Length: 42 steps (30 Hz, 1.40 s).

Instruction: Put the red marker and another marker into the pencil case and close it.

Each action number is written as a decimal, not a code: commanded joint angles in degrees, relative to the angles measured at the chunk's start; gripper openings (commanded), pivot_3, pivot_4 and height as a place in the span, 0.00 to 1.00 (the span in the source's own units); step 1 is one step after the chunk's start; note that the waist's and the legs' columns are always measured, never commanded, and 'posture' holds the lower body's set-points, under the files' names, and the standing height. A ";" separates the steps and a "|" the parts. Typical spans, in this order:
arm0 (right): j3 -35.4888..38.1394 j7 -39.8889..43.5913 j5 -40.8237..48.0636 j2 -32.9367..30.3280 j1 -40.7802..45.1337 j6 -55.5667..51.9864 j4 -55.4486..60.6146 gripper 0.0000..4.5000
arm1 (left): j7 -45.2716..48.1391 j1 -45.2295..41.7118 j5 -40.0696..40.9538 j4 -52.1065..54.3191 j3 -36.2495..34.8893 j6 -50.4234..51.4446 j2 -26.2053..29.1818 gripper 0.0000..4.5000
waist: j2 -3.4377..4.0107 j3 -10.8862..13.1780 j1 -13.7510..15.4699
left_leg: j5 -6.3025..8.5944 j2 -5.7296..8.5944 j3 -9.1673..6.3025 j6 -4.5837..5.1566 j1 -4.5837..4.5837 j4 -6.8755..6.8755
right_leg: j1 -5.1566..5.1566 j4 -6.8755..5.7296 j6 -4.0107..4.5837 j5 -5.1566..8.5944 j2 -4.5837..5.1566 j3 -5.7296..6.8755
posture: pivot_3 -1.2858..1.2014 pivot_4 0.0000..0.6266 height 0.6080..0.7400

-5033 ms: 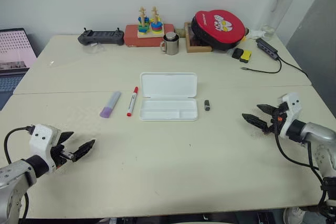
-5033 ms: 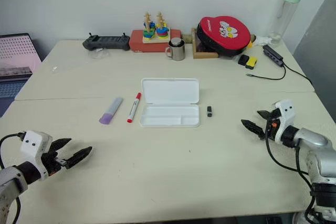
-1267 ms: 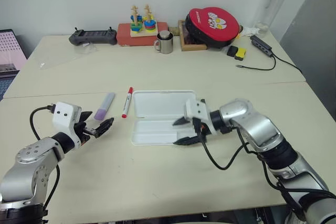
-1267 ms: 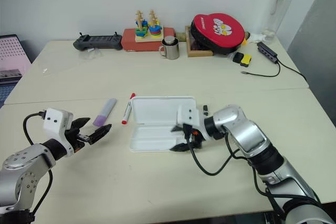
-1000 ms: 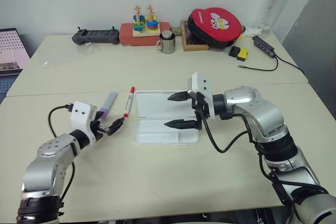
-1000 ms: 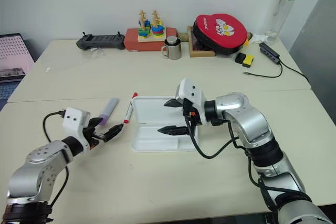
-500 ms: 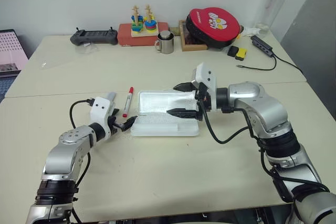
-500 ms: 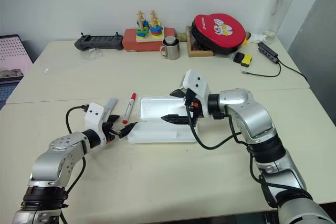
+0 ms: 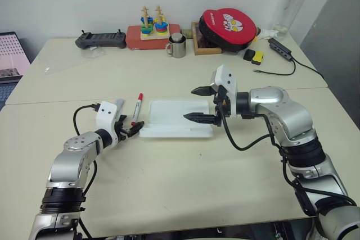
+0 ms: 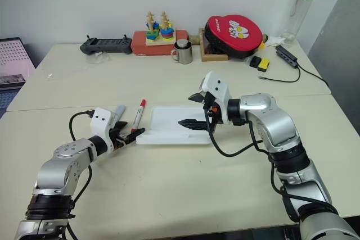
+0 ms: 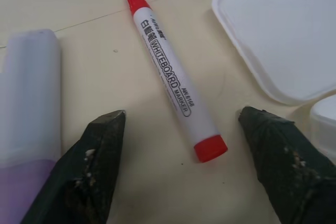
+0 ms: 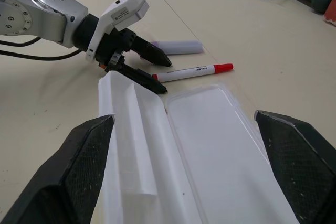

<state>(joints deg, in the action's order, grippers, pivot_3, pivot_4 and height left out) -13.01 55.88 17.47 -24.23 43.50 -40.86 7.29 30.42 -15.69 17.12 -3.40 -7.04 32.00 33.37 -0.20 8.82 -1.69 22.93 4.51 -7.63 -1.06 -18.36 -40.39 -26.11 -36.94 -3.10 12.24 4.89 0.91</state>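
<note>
My left tool (image 11: 178,166), fingers apart, straddles the near end of the red marker (image 11: 170,77), whose length runs straight ahead (lilac marker (image 11: 26,103) alongside). Right tool (image 9: 201,104) gapes over the open pencil case (image 9: 177,125).

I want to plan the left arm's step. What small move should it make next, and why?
Probably ease the left claw a little forward and close on the red marker. The marker lies flat on the table between the open fingers, not yet gripped, beside the open pencil case.
</note>
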 commanded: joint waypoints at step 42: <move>5.10 -0.92 7.73 -7.00 -2.12 0.27 8.91 1.00 | 41.23 -15.17 -7.57 -6.66 18.15 -25.94 10.33 0.10 | 0.00 0.02 0.06 | 0.01 0.02 -0.18 0.00 -0.49 -0.43 | -0.12 0.00 0.00 0.00 0.04 0.08 | 0.52 0.24 1.00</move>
<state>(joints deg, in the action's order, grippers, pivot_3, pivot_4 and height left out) -9.78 55.56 24.08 -30.58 41.34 -40.53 13.58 71.84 -29.67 10.17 -9.72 11.71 7.95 43.65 -0.21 8.84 -1.64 22.94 4.53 -7.79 -1.06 -18.84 -40.81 -26.23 -36.95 -3.10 12.23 4.93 0.99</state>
